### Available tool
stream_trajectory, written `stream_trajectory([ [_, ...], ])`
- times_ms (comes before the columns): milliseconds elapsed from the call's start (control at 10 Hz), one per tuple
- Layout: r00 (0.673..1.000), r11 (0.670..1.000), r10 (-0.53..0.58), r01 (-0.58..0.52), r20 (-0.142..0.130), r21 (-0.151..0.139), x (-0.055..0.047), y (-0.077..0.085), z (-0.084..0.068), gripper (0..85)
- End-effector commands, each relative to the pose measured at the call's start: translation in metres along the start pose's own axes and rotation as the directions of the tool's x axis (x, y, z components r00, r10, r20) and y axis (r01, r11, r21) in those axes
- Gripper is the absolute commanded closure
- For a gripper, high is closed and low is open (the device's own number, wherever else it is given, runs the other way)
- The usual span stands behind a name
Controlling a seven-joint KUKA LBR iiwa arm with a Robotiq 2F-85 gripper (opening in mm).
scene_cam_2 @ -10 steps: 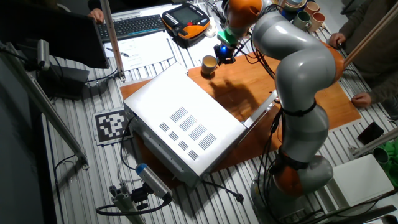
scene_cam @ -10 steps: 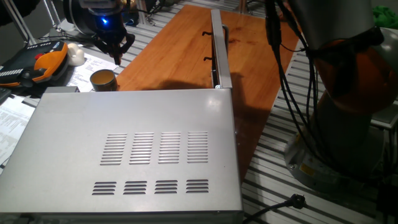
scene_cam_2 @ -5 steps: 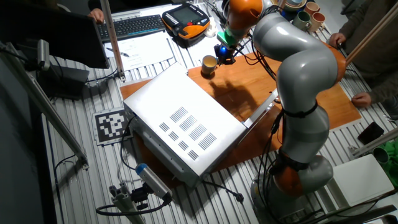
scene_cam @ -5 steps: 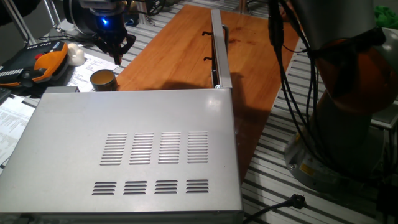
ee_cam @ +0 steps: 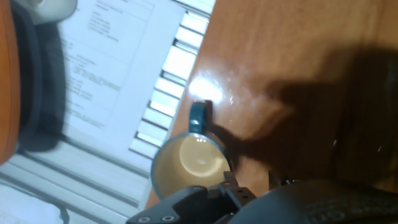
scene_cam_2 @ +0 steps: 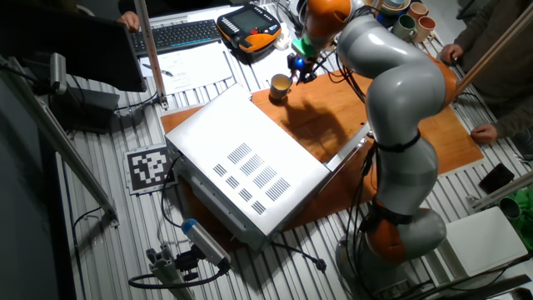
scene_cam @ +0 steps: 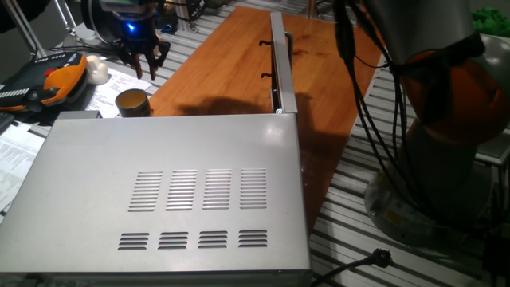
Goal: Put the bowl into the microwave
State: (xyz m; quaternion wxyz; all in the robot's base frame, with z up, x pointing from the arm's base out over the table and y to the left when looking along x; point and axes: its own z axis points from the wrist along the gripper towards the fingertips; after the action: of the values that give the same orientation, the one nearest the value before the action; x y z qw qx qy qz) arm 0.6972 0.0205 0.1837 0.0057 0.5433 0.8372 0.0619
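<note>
Hand view: bowl (ee_cam: 189, 163) on counter (ee_cam: 298, 56) just below gripper (scene_cam: 143, 65), jaws parted, empty; microwave (scene_cam: 167, 191) nearby.

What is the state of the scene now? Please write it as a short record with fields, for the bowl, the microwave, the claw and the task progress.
bowl: small tan bowl standing upright on the wooden board, beside the microwave's far corner; inside looks empty in the hand view
microwave: silver box, vent slots on top, door swung open
claw: above the board next to the bowl, fingers spread, holding nothing
contact: claw and bowl apart
task progress: bowl not yet grasped, not in the microwave
</note>
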Motion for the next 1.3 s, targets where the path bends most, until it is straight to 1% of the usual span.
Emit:
stream_trajectory([
  [0,1.0,1.0,0.005,-0.005,-0.023,-0.002,-0.006,0.003,0.002,51.0],
  [100,0.999,1.0,0.007,-0.007,-0.044,-0.004,-0.011,0.006,0.005,51.0],
  [200,0.999,1.0,0.005,-0.005,-0.045,-0.006,-0.015,0.008,0.01,51.0],
  [300,0.999,1.0,0.013,-0.014,-0.046,-0.015,-0.018,0.011,0.014,51.0],
  [400,0.999,1.0,0.015,-0.016,-0.045,-0.02,-0.019,0.012,0.017,51.0],
  [500,0.999,1.0,0.016,-0.017,-0.046,-0.021,-0.018,0.012,0.018,51.0],
  [700,0.999,1.0,0.006,-0.007,-0.049,-0.023,-0.018,0.012,0.014,51.0],
  [800,1.0,1.0,-0.009,0.009,-0.014,-0.011,-0.018,0.013,0.014,51.0],
  [900,1.0,1.0,-0.014,0.014,-0.008,-0.012,-0.019,0.013,0.013,51.0],
  [1000,0.999,1.0,-0.011,0.01,-0.03,-0.019,-0.018,0.012,0.011,51.0],
  [1100,0.998,0.999,-0.039,0.039,-0.042,-0.012,-0.016,0.012,0.009,51.0],
  [1200,0.997,0.998,-0.069,0.069,-0.035,-0.01,-0.016,0.012,0.009,51.0],
])
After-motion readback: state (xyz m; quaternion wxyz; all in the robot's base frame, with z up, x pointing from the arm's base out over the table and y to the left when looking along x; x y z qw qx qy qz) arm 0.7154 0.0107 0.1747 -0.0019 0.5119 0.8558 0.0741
